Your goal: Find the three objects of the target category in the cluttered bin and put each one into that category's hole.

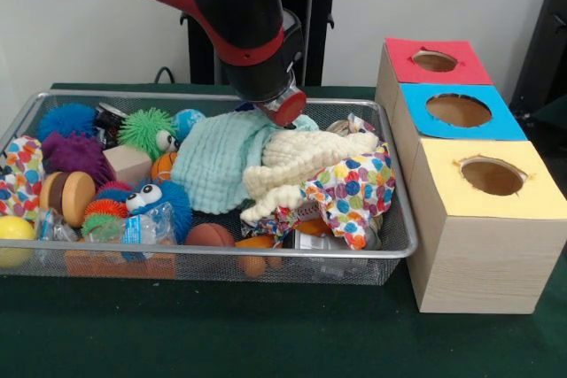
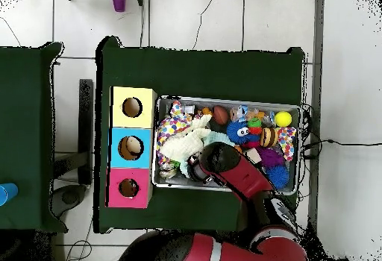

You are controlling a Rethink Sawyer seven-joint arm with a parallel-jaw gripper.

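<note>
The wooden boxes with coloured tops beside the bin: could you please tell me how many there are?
3, in a row touching one another beside the bin: the red-topped box farthest from the camera, the blue-topped box in the middle, the yellow-topped box nearest. None seems hidden.

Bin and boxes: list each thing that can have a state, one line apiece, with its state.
bin: heaped with toys and cloths
mint cloth: crumpled, on top of the pile
cream cloth: bunched, lying across the mint cloth's edge
red-topped box's hole: nothing seen in it
blue-topped box's hole: nothing seen in it
yellow-topped box's hole: nothing seen in it
arm: lowered over the cloths
</note>
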